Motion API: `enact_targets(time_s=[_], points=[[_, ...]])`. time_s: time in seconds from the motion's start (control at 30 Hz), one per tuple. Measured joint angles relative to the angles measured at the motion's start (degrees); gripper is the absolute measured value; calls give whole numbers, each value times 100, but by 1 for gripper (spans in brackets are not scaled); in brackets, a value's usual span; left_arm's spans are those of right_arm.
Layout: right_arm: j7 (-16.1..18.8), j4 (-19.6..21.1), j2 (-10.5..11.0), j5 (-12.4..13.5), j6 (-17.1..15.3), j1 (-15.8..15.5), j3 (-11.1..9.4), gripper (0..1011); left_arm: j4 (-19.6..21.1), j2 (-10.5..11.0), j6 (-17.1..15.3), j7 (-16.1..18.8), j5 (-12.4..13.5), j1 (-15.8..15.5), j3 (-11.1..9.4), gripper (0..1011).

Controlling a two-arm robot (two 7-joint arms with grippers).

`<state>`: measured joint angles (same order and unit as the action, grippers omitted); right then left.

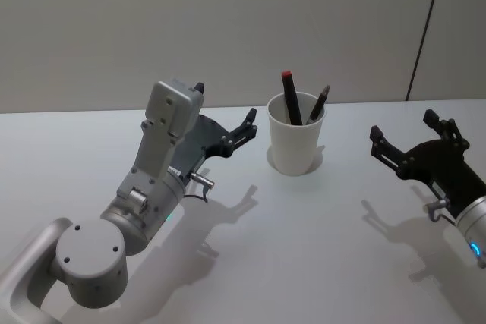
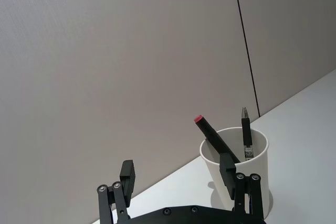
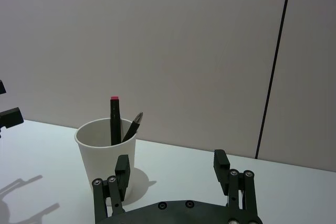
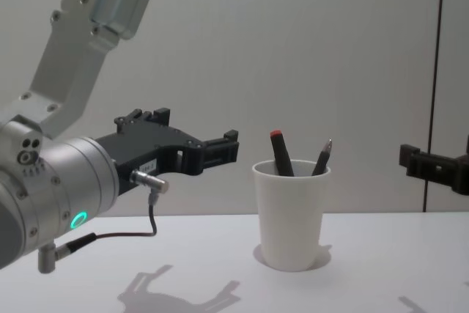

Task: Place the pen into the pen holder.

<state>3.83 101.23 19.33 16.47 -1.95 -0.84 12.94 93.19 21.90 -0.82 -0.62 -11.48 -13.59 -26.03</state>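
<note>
White paper cup pen holder [image 1: 296, 144] near the tabletop's far edge holds both pens [image 1: 291, 98]; left gripper [image 1: 225, 123] and right gripper [image 1: 410, 133] hang spread, empty. Careless retreat might topple it.

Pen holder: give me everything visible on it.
The pen holder is a plain white paper cup with a rolled rim, tapering toward its base. It stands upright on the white table, between the two grippers, and nothing grips it. Two pens stand in it, leaning on the rim and sticking out above it: a dark marker with a red end and a thinner dark pen with a silvery tip. The left gripper and the right gripper hover open on either side, clear of the cup.
</note>
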Motion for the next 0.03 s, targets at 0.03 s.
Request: enact_targets(time_s=[0.03], points=[[0,0,0,0,0,0,0,1001,-1,0,1,0,0,0,0,1001]])
